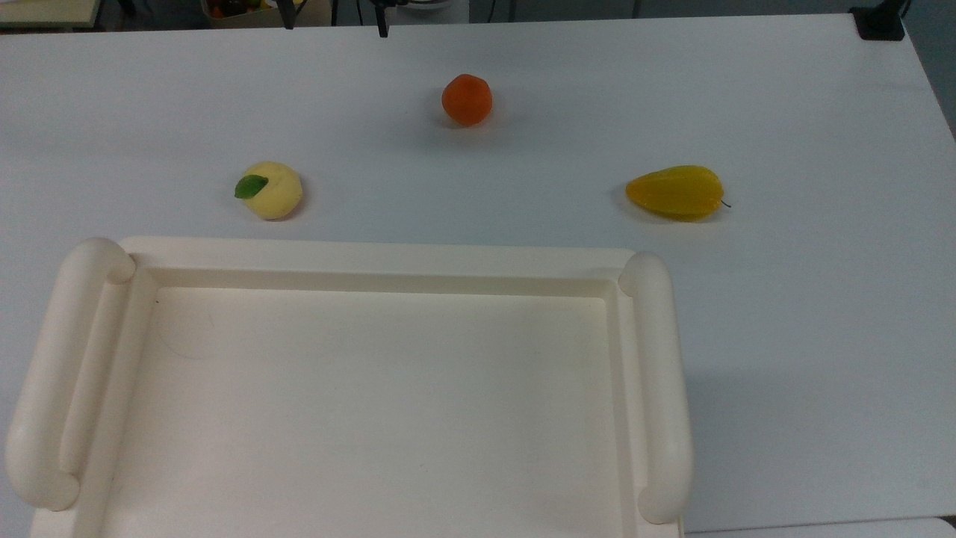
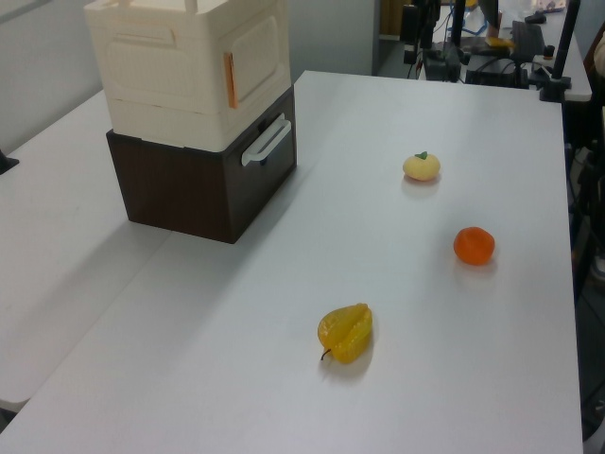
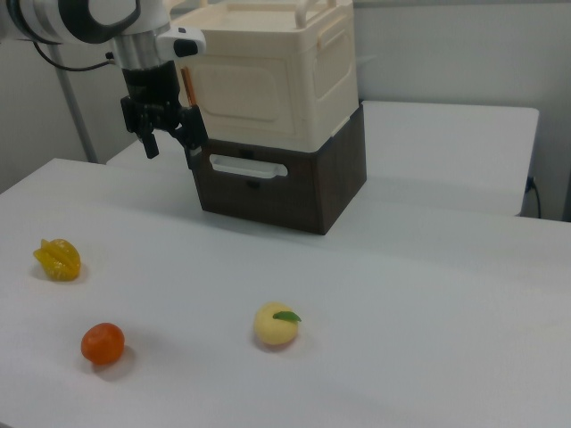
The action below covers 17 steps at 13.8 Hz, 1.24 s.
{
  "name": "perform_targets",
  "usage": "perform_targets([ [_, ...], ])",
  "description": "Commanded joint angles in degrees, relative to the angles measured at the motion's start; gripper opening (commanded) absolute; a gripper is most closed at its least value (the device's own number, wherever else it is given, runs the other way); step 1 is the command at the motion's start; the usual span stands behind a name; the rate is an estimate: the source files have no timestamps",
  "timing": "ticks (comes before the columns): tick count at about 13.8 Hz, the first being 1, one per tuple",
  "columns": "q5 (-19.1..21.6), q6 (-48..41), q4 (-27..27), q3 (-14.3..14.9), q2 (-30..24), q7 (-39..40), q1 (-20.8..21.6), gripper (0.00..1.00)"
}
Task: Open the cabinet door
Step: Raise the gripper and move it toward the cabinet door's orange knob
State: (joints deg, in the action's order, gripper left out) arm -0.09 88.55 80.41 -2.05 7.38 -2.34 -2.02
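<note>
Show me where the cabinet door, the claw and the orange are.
cabinet door (image 3: pixel 245 102), right view, middle of its front panel.
claw (image 3: pixel 169 147), right view, between its two open fingertips.
orange (image 1: pixel 467 99), top view, centre of the fruit.

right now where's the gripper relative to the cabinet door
In the right view the gripper hangs open at the left edge of the cabinet door, by its orange strip, just above the dark drawer unit beneath the cabinet.

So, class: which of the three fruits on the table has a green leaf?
The pale yellow peach: a green leaf sits on it. The orange and the starfruit have none.
</note>
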Motion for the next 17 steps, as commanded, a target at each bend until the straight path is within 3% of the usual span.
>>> perform_targets([
  [1,0.7,1.8,2.3,0.4,-1.0,0.9,-1.1,1.0],
  [14,1.7,2.3,1.6,-0.1,0.1,1.6,-0.7,1.0],
  [17,1.6,10.2,1.7,-0.8,0.3,1.7,1.2,1.0],
])
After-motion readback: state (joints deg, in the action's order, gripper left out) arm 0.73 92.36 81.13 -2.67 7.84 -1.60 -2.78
